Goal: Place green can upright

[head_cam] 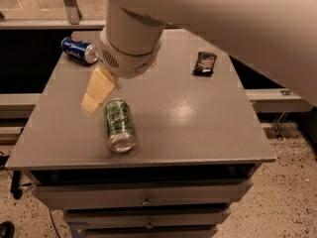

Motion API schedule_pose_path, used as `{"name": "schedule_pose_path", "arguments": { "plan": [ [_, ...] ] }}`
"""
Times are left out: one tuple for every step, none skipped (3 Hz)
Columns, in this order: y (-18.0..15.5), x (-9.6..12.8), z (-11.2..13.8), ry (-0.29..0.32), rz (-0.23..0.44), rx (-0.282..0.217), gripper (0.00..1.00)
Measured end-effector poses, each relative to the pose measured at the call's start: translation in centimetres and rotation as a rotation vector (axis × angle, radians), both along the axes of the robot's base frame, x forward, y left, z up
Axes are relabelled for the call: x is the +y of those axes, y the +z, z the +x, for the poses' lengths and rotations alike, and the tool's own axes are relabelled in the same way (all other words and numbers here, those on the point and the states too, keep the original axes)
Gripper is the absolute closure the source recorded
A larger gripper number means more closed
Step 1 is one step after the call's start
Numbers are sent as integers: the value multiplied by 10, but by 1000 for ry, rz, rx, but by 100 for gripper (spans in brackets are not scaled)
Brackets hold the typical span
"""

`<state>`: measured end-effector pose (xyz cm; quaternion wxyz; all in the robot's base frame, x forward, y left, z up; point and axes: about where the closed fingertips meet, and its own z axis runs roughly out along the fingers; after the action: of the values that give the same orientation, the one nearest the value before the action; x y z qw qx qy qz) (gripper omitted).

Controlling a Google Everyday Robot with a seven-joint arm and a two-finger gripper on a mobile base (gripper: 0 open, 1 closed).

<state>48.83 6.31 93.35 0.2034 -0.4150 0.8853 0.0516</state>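
Observation:
The green can [119,124] lies on its side near the front left of the grey table [198,128], with its silver end facing the front edge. My gripper [92,102] hangs from the big white arm [130,43]. It is just left of the can's far end, well above the table, with nothing seen in it.
A blue can [79,50] lies on its side at the table's back left corner. A black snack packet [204,63] lies at the back right. Drawers [143,200] sit under the tabletop. A shelf rail runs behind the table.

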Motion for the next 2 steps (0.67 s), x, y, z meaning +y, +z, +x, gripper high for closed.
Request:
{"name": "schedule_pose_path", "arguments": {
  "plan": [
    [-14,42,-9,-50,-46,27,0],
    [-48,52,-4,-185,-43,114,0]
  ]
}}
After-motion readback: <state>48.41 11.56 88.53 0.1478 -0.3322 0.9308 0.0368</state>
